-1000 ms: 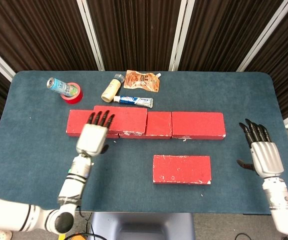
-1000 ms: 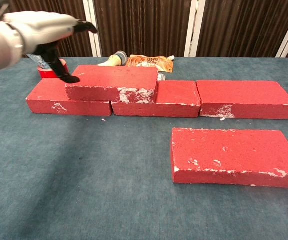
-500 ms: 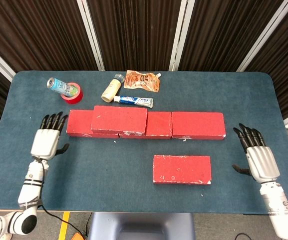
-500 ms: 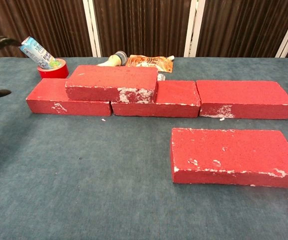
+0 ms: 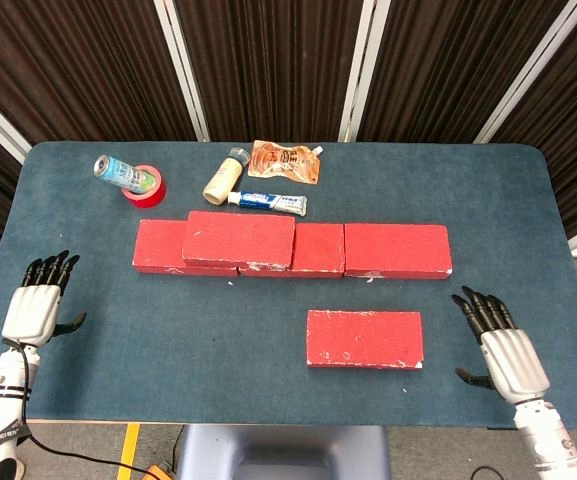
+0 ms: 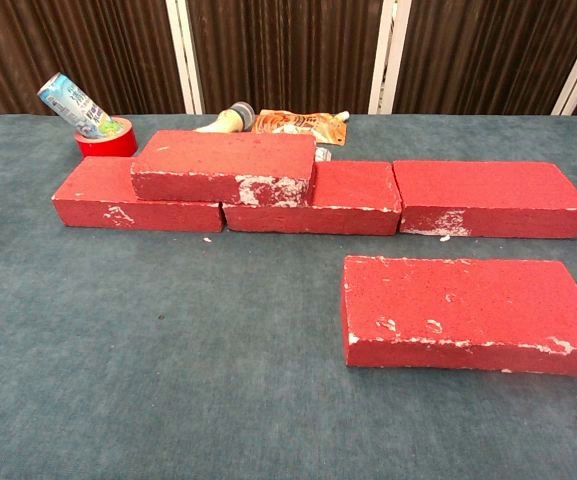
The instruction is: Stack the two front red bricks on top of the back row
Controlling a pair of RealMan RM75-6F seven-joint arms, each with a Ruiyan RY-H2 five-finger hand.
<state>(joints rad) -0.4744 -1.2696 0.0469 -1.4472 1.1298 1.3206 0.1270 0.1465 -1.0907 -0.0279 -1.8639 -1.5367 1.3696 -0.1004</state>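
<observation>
At the table's [image 5: 528, 190] centre, toward the back edge, the back row [image 5: 398, 250] runs left to right as three red bricks laid end to end. One stacked brick [image 5: 240, 239] already lies flat on top of it, bridging the left and middle bricks. The remaining front brick [image 5: 364, 338] lies flat nearer the front edge, right of centre, well apart from the row.

My left hand [image 5: 36, 305] hovers near the left edge, fingers spread and holding nothing. My right hand [image 5: 498, 345] hovers near the front-right corner, just to the right of the front brick, also spread and empty, touching nothing.

I judge the task half done, with the second lift not yet begun. The next move calls for my right hand to close across the front brick's short ends or long sides, raise it clear of the row's height, and set it flat on the middle and right bricks beside the stacked one. The free brick is wide for one hand, so the grasp may slip.

The head view shows both hands and the toothpaste tube [image 5: 268, 201] behind the row. The chest view shows neither hand, but reveals the chipped white patches [image 6: 263, 186] on the stacked brick's front face and the height step between tiers.
</observation>
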